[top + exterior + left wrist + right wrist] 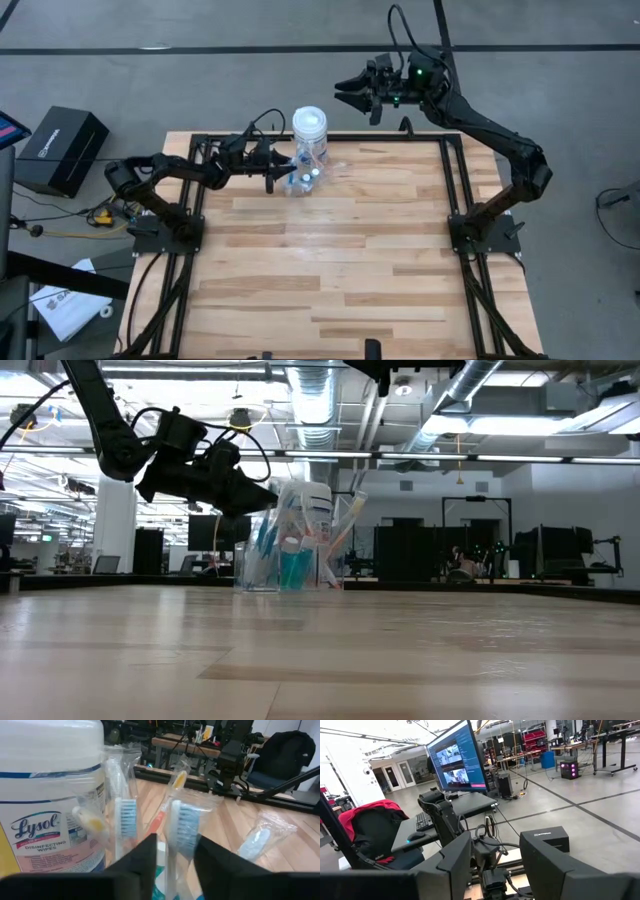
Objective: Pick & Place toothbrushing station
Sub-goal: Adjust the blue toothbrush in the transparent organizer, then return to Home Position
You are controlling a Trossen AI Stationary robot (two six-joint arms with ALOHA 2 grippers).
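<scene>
Left end effector [172,857] — fingers parted around a wrapped toothbrush [182,827] — at the holder [300,178]; right end effector [362,100] spread, raised.

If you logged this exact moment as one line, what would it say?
left gripper: open, at toothbrush holder | toothbrushes: in holder | wipes jar: behind holder | right gripper: open, raised beyond table edge

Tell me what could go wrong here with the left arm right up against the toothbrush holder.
The left gripper, fingers parted, sits at the clear holder; a careless pull back could snag a wrapped toothbrush or tip the holder. The wipes jar stands close behind, so a push might knock into it. The right gripper hangs past the table's far edge, clear.
</scene>
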